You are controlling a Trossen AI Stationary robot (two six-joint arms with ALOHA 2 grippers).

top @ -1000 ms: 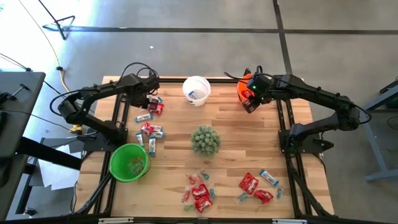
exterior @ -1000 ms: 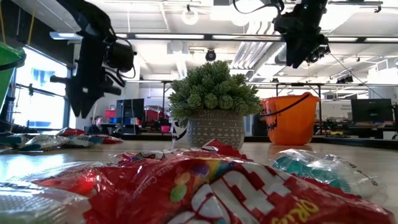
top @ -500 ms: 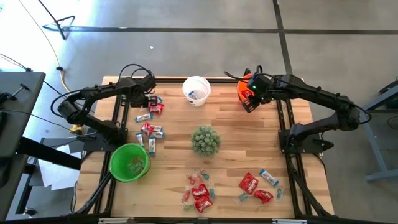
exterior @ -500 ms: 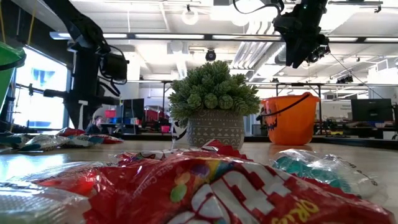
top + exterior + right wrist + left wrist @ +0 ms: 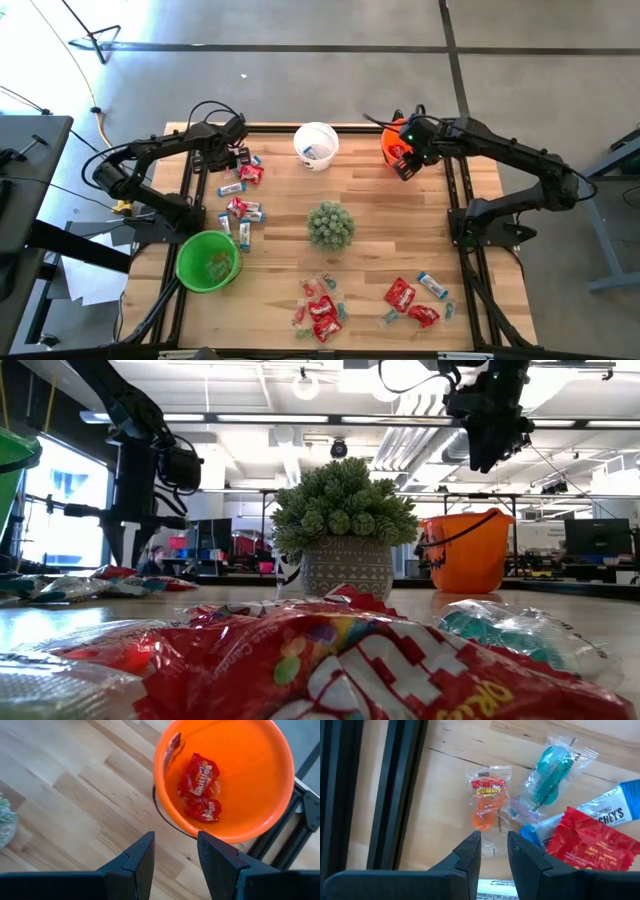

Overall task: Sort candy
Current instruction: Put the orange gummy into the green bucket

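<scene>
My left gripper (image 5: 494, 840) (image 5: 232, 154) hangs open, pointing down, just above an orange gummy candy in a clear wrapper (image 5: 487, 802) at the table's far left. Its fingertips touch nothing. Beside that candy lie a teal sweet (image 5: 552, 770), a blue-and-white bar (image 5: 605, 810) and a red packet (image 5: 592, 842). My right gripper (image 5: 175, 842) (image 5: 405, 166) stands open and empty, high over the table, beside the orange bucket (image 5: 250, 795). Three red packets (image 5: 200, 775) lie in that bucket.
A white bucket (image 5: 316, 145) stands at the far middle and a green bucket (image 5: 208, 262) at the near left. The green spiky plant (image 5: 330, 225) sits mid-table. More candy lies at the left (image 5: 240, 212), near middle (image 5: 320, 308) and near right (image 5: 410, 298).
My left gripper has sunk toward the table and shifted toward its far left corner, rolling about its own pointing line. Its jaws stay as they were.
</scene>
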